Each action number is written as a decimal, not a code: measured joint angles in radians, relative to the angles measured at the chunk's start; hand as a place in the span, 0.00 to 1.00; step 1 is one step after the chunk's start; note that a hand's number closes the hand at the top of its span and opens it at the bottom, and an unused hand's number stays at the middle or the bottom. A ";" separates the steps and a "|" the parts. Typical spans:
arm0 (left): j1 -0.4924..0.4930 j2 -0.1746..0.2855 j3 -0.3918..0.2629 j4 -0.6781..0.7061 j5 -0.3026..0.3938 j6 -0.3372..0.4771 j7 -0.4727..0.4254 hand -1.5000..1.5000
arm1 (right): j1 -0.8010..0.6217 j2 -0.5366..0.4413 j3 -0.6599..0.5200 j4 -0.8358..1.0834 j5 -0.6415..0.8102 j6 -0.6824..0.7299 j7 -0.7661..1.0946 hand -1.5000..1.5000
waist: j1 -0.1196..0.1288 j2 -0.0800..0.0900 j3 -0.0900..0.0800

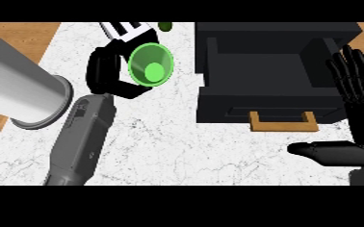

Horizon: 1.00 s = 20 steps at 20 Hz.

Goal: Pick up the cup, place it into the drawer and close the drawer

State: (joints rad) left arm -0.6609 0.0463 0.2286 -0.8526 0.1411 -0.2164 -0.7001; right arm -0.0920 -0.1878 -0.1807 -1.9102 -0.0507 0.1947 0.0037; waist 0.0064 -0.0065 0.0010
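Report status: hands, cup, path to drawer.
Left hand shut on cup, left of drawer. Right hand open, resting at right edge. Drawer open; nothing between cup and it.

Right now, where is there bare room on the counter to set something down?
Bare counter lies below the drawer, between the left forearm and the right hand. The drawer's inside also shows nothing. Crowded at upper left: left hand, cup, grey cylinder.

White counter (pixel 177 149) with grey marble veining, seen from steeply above; a wood-coloured surface (pixel 25 33) borders it at the left. On its right part stands a black cabinet (pixel 277 29), its drawer (pixel 235 107) pulled open toward the near edge, with a tan handle (pixel 283 123) on the front. A small dark green object (pixel 165 26), too cropped to identify, sits at the far edge, just left of the cabinet.
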 measured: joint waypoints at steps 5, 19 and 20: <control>-0.092 -0.019 -0.061 -0.100 -0.005 0.083 0.154 1.00 | 0.024 0.011 0.005 -0.026 0.001 0.000 -0.006 0.00 | -0.008 0.002 0.000; -0.422 -0.045 -0.276 -0.004 0.088 0.407 0.405 1.00 | 0.010 0.004 -0.009 0.023 -0.008 0.022 -0.041 0.00 | -0.030 0.009 0.000; -0.448 -0.045 -0.288 0.029 0.106 0.424 0.406 1.00 | 0.001 0.001 -0.009 0.025 -0.013 0.025 -0.036 0.00 | -0.033 0.010 0.000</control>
State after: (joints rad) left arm -1.1086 0.0009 -0.0597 -0.8234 0.2473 0.2078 -0.2937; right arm -0.0907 -0.1864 -0.1900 -1.8847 -0.0634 0.2193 -0.0322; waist -0.0266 0.0035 0.0005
